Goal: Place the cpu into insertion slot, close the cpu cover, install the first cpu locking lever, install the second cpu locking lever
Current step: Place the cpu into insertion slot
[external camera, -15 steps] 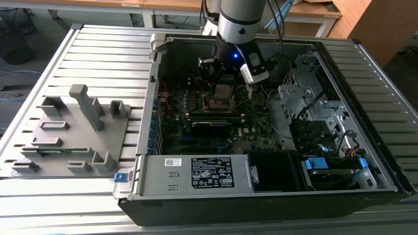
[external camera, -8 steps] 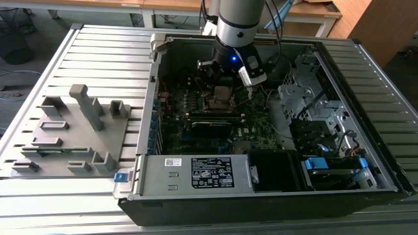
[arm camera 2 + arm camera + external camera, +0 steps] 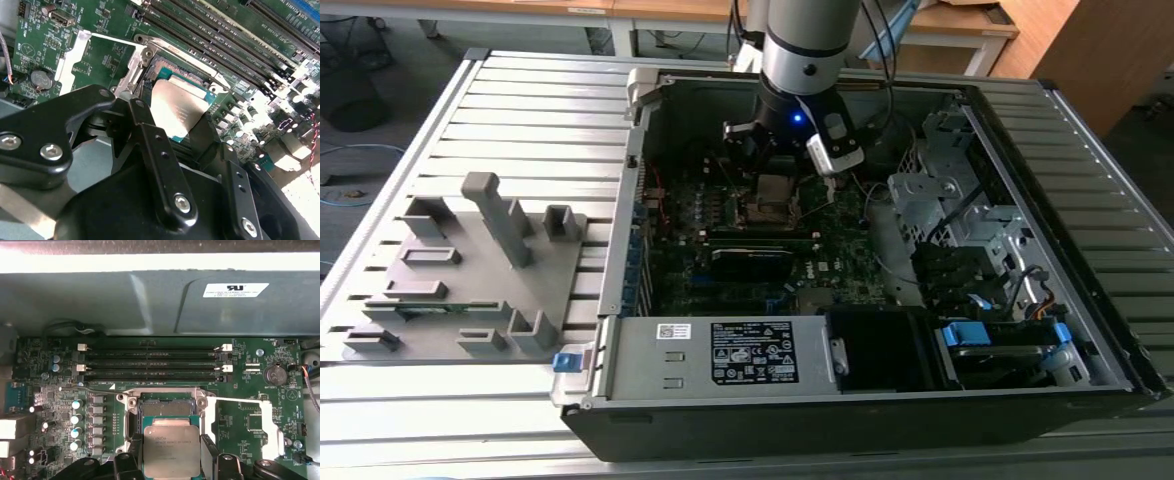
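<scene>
My gripper [image 3: 774,172] reaches down into the open computer case and is shut on the cpu [image 3: 171,450], a flat square chip with a dull metallic top. Black fingers [image 3: 134,456] press on two opposite edges of it. In the second wrist view the cpu [image 3: 176,106] hangs low over the insertion slot [image 3: 161,72]; whether it touches the slot I cannot tell. Part of the insertion slot [image 3: 165,407] shows beyond the chip, dark with a silvery rim. The cpu cover [image 3: 266,416] lies swung open beside the socket, a thin silvery frame [image 3: 70,56].
Long black memory slots [image 3: 150,362] run just beyond the socket, a row of capacitors [image 3: 76,418] stands on one side, and a coin battery [image 3: 274,374] sits past the cover. The case wall [image 3: 150,300] rises behind. Outside the case lies a grey fixture tray [image 3: 467,270].
</scene>
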